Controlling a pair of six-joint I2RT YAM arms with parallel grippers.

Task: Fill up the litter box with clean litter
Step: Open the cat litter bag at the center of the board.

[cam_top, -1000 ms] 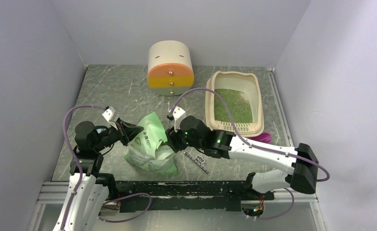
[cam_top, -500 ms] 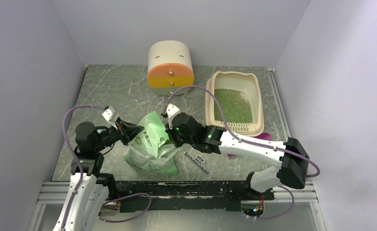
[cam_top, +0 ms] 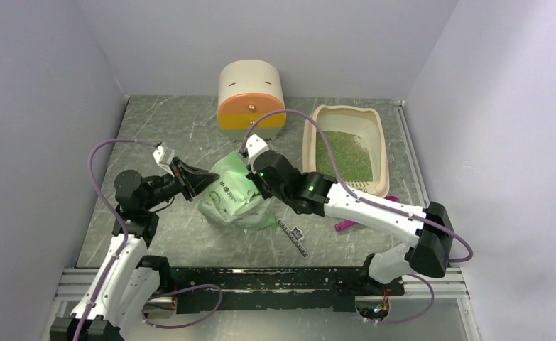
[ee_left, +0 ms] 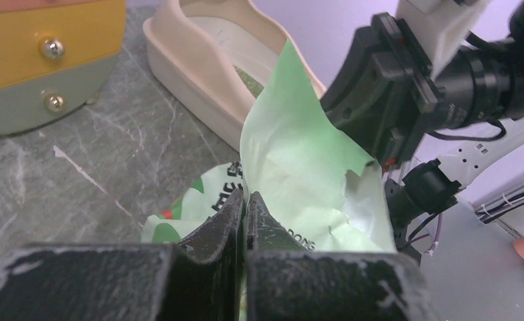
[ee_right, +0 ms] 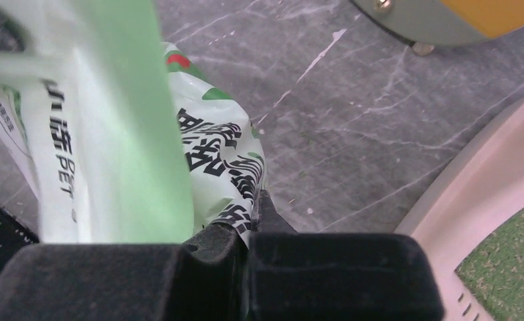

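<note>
Your left end effector (ee_left: pixel 245 200) is pinching the thin top edge of the bag (ee_left: pixel 299 167), pressed tight on the film. Your right end effector (ee_right: pixel 252 200) pinches the same bag on its other side, at a crinkled part with black print.

You have one bag. It is soft, shiny green and white plastic, all crumpled, held between both end effectors.

One litter box (cam_top: pixel 381 142) sits at the back right of the desk (cam_top: pixel 168 135), near the bag. It is a smooth beige tray with round corners and a slotted ledge at its near end. Litter (cam_top: pixel 342 153), small green grains, lies inside it.

One round drawer unit (cam_top: pixel 251 96), beige and orange, stands behind the bag, and you can see two little shiny knobs (ee_left: pixel 51 47) on it. One pink scoop (cam_top: pixel 346 224) peeks out by the box's near end. The desk is grey like stone, with white veins.
</note>
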